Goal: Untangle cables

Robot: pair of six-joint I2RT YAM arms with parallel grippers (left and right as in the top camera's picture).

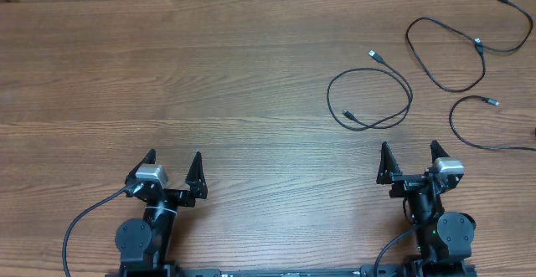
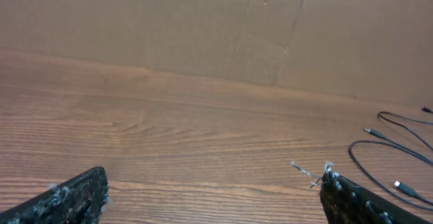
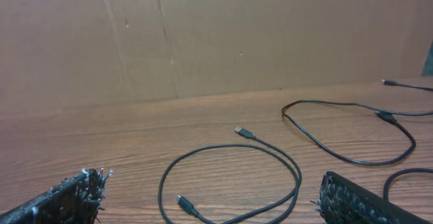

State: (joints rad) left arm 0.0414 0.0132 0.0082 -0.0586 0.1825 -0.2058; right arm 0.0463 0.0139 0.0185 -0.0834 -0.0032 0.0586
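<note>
Fingers of your right gripper are spread wide, nothing between them. The left gripper is the same, spread and empty. Both are held well above the table.

Position of the cables, taken from the right gripper:
- looped cable: straight ahead and near, a flat ring lying crosswise, with one plug end ahead-left inside the ring.
- second cable: farther ahead and to the right. It crosses itself near its far right bend, and you cannot tell whether that is a knot.
- third cable: just ahead-right, trailing off to the right.

In the overhead view, no cable touches another.

Judgement: the right arm is clearly nearer. The left gripper is well apart, off to the left. You would reach forward, taking a strand across the jaws.
</note>
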